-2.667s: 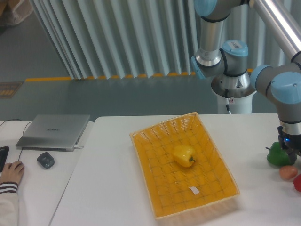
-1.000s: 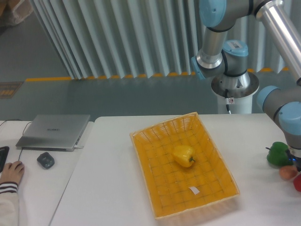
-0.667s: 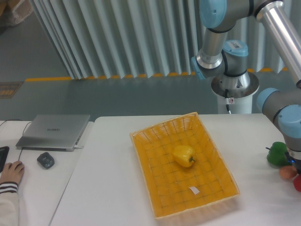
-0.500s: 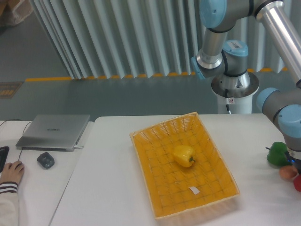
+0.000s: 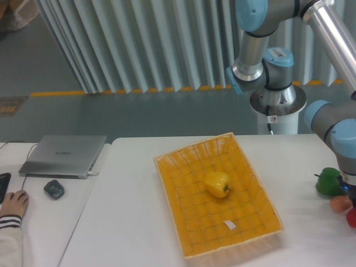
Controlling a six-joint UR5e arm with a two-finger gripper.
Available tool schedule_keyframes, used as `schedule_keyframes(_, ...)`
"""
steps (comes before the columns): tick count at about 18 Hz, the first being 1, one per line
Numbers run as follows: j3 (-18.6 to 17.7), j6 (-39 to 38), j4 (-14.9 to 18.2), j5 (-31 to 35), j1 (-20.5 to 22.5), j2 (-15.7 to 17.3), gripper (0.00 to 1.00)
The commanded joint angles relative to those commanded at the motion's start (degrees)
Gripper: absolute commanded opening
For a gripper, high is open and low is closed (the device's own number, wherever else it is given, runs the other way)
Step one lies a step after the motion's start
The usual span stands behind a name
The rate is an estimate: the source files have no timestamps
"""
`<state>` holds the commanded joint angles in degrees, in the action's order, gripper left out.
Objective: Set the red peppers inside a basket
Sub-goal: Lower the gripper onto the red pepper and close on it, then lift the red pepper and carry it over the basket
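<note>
Only a sliver of the red pepper (image 5: 352, 218) shows, cut off by the right edge of the view, lying on the white table. The yellow-orange woven basket (image 5: 256, 189) sits mid-table with a yellow pepper (image 5: 217, 183) inside. My gripper (image 5: 351, 192) hangs at the far right edge, just above the red pepper and beside a small orange-red fruit (image 5: 340, 204). Its fingers are mostly out of frame, so their state is hidden.
A green pepper (image 5: 328, 181) lies just left of the gripper. A small white tag (image 5: 229, 225) lies in the basket. On the left table are a closed laptop (image 5: 64, 155), a mouse (image 5: 54, 189) and a person's hand (image 5: 12, 203). The arm's base (image 5: 276, 100) stands behind the table.
Since the earliest frame the gripper has moved mostly down, staying near the frame's right edge beside the green pepper. Over the last second it has barely shifted.
</note>
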<state>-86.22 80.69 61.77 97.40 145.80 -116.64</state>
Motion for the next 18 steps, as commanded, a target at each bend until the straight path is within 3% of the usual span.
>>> schedule_keyframes(3,0.61,-1.58,4.40,-6.69,0.88,2.99,0.40)
schedule_keyframes(6,0.97,-3.69,6.25,-9.52,0.36,4.23,0.40)
schedule_keyframes(9,1.23,-6.58,6.43,-11.70,-0.70,4.84,0.40)
schedule_keyframes(11,1.23,-11.93,6.34,-19.77,-0.96,6.07,0.40)
schedule_keyframes(18,1.76,-24.07,6.17,-20.06,-8.95,6.51,0.40)
